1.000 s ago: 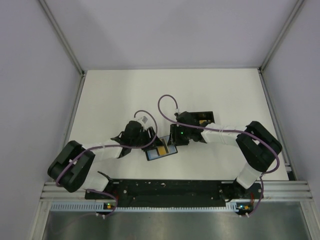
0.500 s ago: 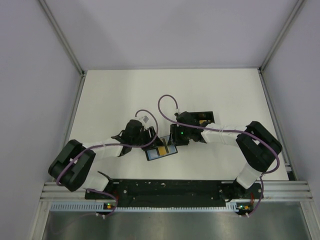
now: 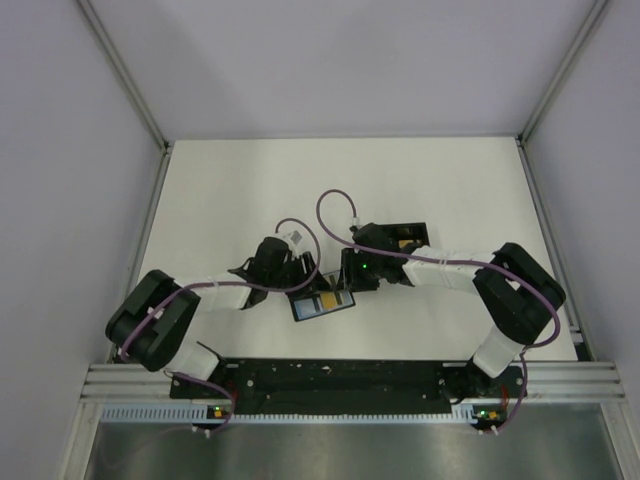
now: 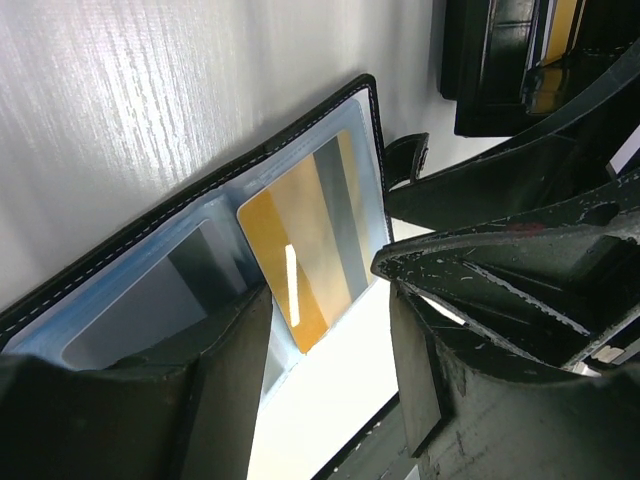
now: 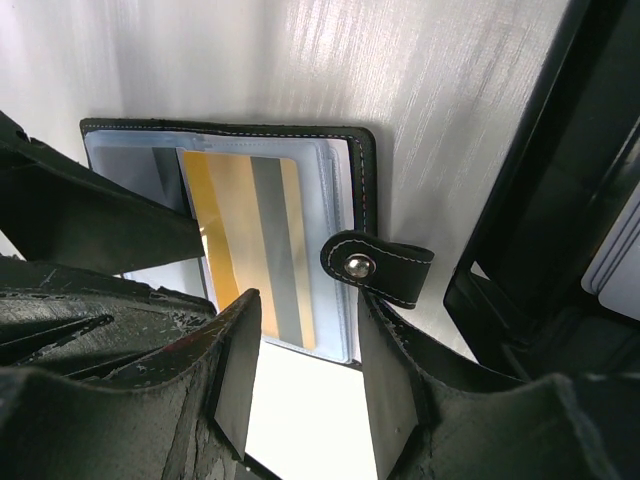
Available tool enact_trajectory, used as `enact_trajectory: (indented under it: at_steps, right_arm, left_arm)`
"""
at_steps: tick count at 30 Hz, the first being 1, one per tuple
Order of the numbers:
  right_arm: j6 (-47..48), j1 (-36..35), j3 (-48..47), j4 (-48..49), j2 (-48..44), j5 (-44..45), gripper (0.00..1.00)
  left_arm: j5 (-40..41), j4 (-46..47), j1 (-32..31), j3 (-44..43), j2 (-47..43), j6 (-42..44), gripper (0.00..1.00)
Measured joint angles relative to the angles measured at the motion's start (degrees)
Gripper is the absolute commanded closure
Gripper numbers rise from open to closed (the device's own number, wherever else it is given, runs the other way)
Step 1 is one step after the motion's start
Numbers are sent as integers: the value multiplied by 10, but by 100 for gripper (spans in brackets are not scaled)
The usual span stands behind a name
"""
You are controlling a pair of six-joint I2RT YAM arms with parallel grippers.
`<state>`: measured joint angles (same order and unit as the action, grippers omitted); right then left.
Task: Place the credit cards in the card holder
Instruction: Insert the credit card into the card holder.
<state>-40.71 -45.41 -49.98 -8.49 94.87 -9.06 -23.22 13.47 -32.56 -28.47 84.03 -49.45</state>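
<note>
The black card holder [image 3: 310,308] lies open on the white table between my two grippers. A gold card with a grey stripe [image 4: 300,245] sits partly in its clear sleeve, one corner sticking out past the sleeve edge. The holder [image 5: 345,140], the card [image 5: 245,240] and the snap strap [image 5: 375,268] also show in the right wrist view. My left gripper [image 3: 303,275] [image 4: 330,375] is open over the card's lower corner without touching it. My right gripper [image 3: 347,275] [image 5: 305,375] is open over the holder's near edge, beside the strap.
A larger open black box [image 3: 405,240] stands just behind the right gripper, and pale cards [image 5: 620,260] lie in it. It also shows in the left wrist view [image 4: 500,60]. White walls enclose the table on three sides.
My left gripper has edged right and forward, closer to the holder. The gold card still lies in the holder. The right arm has hardly moved.
</note>
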Motion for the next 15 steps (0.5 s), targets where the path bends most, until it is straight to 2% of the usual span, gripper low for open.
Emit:
enact_trajectory:
  at_steps: [15]
  right_arm:
    - [0,0,0,-2,0,4,56]
  left_arm:
    - [-12,46,-7,-9,41,-46,46]
